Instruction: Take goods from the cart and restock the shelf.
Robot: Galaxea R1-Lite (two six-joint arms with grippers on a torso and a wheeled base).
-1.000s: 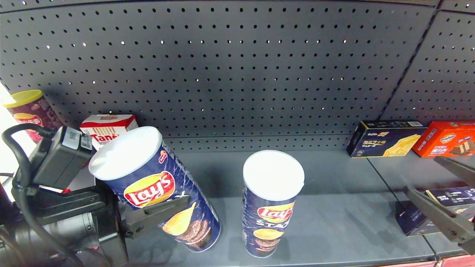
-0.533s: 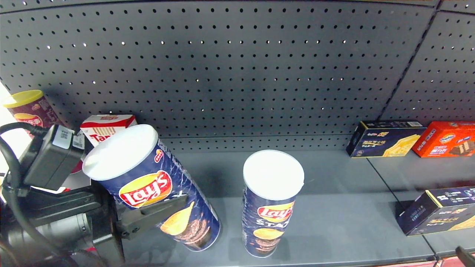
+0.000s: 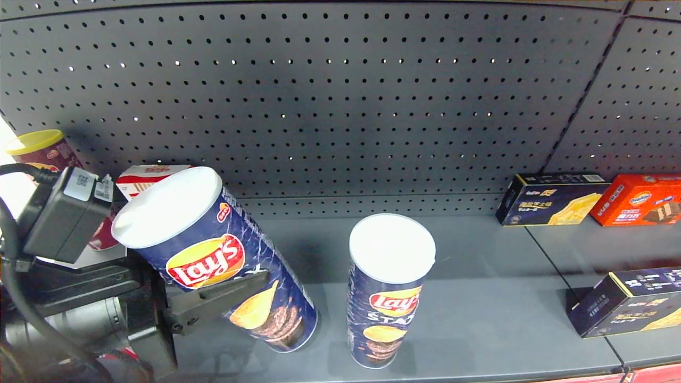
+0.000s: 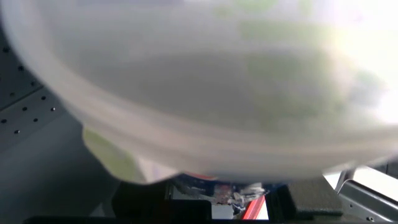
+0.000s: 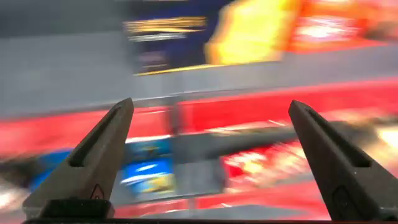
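Note:
A dark blue chip can with a white lid [image 3: 213, 250] leans left over the grey shelf [image 3: 479, 298], its base low near the shelf's front. My left gripper [image 3: 234, 276] is shut on its middle; one finger [image 3: 213, 303] crosses the can's front. In the left wrist view the can's pale lid [image 4: 205, 93] sits close before the camera. A second, matching can [image 3: 388, 298] stands upright just to the right, apart from the first. My right gripper [image 5: 211, 109] is open and holds nothing, facing blurred boxes and a red shelf edge [image 5: 249, 112].
A yellow-lidded maroon can [image 3: 37, 146] and a white-and-red box [image 3: 146, 178] stand at the back left. A dark blue box [image 3: 553, 198] and an orange box [image 3: 638, 199] line the back right, another dark blue box [image 3: 628, 308] lies front right. The pegboard wall [image 3: 340, 106] closes the back.
My right gripper has dropped out of the head view at the lower right. My left gripper has tipped the held can's top further left and slightly up.

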